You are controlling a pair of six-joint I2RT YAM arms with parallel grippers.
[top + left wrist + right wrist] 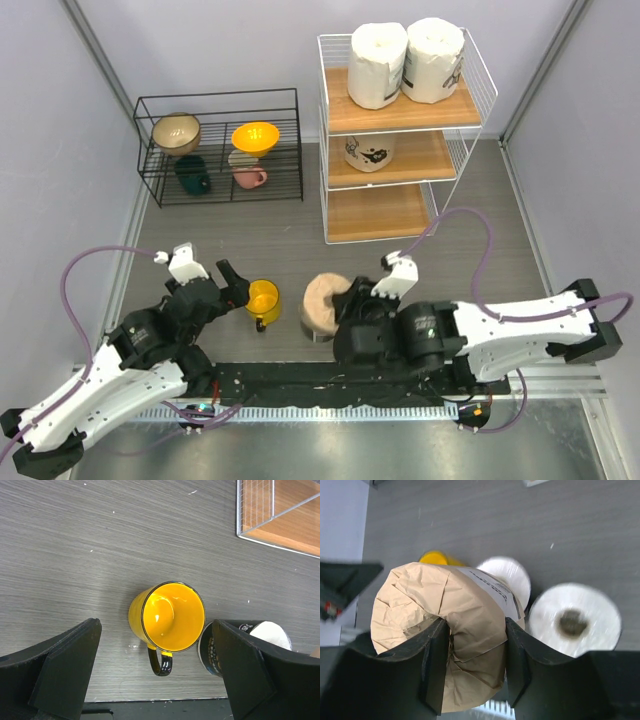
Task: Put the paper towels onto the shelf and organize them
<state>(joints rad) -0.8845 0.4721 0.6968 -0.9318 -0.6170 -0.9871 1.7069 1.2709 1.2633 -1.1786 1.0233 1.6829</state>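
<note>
Spreading across the whole top view, the grey wood-grain table (300,225) is boxed in by pale walls (60,150) at 9 and 3 o'clock. The shelf (378,212) stands at 1 o'clock against the back, with two white paper towels (378,65) on its top board and a printed one (368,152) on the middle board. A black wire rack (220,96) of bowls sits at 11 o'clock. A band of bare tabletop lies between these and the arms. At 6 o'clock, the right gripper (475,625) is clamped on a beige roll (322,303), and two white-topped rolls (575,617) stand just beside it. The left gripper (157,626) hangs with jaws apart over a yellow cup (172,616).
</note>
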